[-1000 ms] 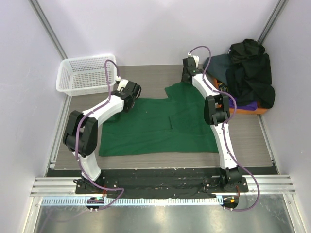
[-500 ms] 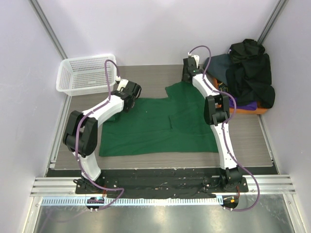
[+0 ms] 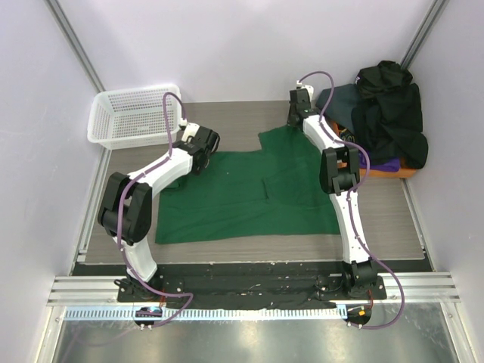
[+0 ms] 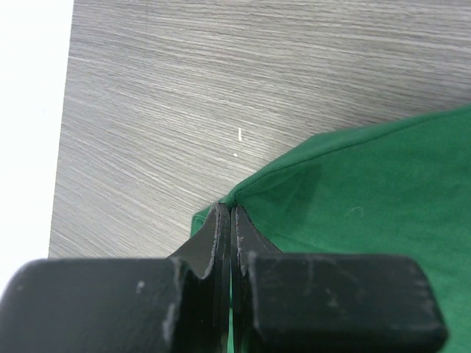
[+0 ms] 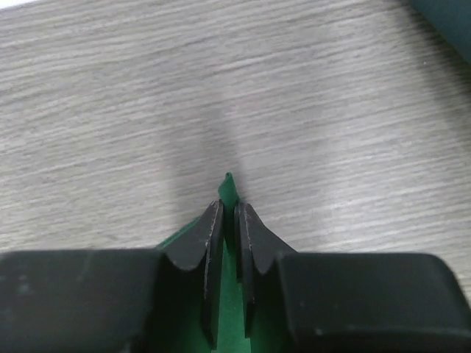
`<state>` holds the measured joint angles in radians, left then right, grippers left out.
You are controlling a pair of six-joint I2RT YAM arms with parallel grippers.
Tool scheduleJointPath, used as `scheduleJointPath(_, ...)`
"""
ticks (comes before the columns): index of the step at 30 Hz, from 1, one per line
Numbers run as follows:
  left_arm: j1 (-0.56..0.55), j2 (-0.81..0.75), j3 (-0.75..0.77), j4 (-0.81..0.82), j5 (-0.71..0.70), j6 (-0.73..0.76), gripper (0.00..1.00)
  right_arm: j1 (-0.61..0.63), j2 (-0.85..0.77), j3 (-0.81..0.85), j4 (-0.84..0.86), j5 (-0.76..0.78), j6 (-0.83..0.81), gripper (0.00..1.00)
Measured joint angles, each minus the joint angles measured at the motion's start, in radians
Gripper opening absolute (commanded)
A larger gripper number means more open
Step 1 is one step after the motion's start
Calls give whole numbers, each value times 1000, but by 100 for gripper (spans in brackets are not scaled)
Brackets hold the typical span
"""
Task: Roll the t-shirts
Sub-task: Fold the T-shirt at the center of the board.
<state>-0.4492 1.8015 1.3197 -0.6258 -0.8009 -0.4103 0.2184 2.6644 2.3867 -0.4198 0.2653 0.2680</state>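
Count: one dark green cloth t-shirt (image 3: pixel 242 193), spread wide and flat in the middle of the grey wood-grain bench (image 3: pixel 249 113). Two arms, both reaching to its far edge. One white plastic mesh basket (image 3: pixel 136 113) in the far left corner. One orange tray (image 3: pixel 393 172) at the far right, mostly buried under a heap of dark cloth (image 3: pixel 389 113): black, dark teal and a purple layer. The number of pieces in the heap cannot be told.

Left end effector (image 4: pixel 227 213): fingers pressed together, pinching the shirt's far left edge. The cloth rises in a small fold up to the tips. Bare bench lies beyond.

Right end effector (image 5: pixel 229 209): fingers nearly together, pinching the shirt's far right corner. A small green point pokes out past the tips.

Edges: the shirt's near hem runs roughly parallel to the bench's near edge, with a strip of bare wood between them. Its left side is ragged and slanting. The far right part juts farther back than the rest. A seam or fold line shows near the centre.

Open room: a bare band along the far side between the basket and the right arm. The basket is apart from the shirt. Bare bench lies right of the shirt, below the tray. The heap sits just beside the right arm's forearm.
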Motion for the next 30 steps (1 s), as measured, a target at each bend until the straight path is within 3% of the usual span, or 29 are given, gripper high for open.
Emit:
scheduleJointPath(8,19,1,6,3,-34,36,0,0,-83,-132,13,18,-14,7)
scheduleJointPath(25,47,73,14,248,-31,323,0,17,-217,-277,19,55,-33,7)
scheduleJointPath(30,56,54,-61,372,-13,412,0,19,-275,-309,24,53,-35,7)
